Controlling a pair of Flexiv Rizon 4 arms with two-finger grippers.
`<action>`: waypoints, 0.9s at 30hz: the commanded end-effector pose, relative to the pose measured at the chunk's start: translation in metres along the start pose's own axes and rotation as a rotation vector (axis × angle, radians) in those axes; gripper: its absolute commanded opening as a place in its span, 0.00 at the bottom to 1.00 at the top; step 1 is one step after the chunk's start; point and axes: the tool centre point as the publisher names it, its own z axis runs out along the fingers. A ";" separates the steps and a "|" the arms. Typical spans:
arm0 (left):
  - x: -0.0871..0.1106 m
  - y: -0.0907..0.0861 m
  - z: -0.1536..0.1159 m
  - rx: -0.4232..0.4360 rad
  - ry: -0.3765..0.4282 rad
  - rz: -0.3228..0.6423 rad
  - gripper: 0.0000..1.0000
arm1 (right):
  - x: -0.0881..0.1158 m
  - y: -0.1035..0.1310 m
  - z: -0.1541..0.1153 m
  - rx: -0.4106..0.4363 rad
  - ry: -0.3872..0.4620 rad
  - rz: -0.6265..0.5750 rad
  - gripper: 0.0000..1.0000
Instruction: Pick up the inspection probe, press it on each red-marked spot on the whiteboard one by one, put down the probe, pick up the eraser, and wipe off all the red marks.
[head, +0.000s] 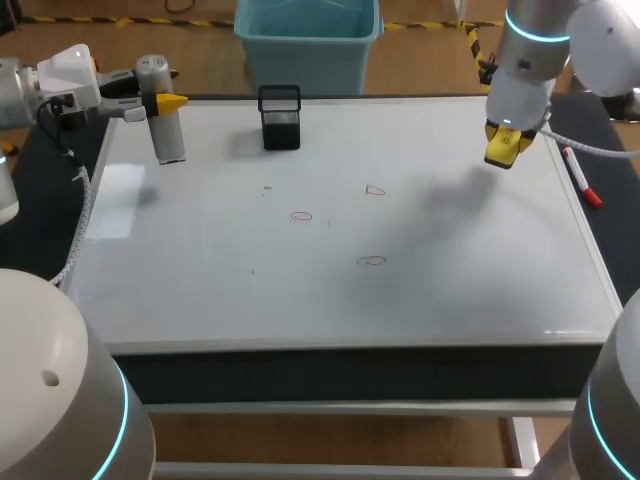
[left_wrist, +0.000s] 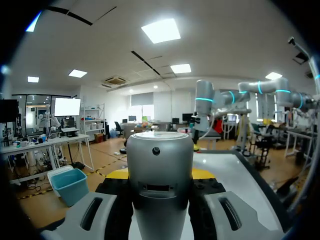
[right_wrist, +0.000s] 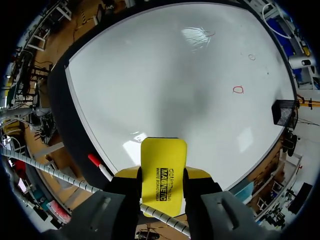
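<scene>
Whiteboard (head: 200, 280), three red marks (head: 301, 216); left fingers (left_wrist: 116, 174) pinch one probe (head: 168, 135), right fingers (right_wrist: 126, 174) one eraser (right_wrist: 163, 175)

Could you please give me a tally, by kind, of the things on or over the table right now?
Red marks: 3
Inspection probe: 1, held in the left claw
Eraser: 1, held in the right claw
Marker pen: 1
Mesh holder: 1
Total: 7
</scene>
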 end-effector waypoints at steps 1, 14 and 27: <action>0.001 -0.001 0.000 0.001 -0.003 0.002 0.00 | 0.001 0.000 -0.001 0.003 0.000 -0.002 0.00; 0.018 -0.007 0.016 -0.009 0.029 0.023 0.00 | 0.001 0.000 -0.001 0.003 0.000 -0.002 0.00; 0.078 -0.011 0.079 0.075 0.202 0.032 0.00 | 0.001 0.000 -0.001 0.003 0.000 -0.002 0.00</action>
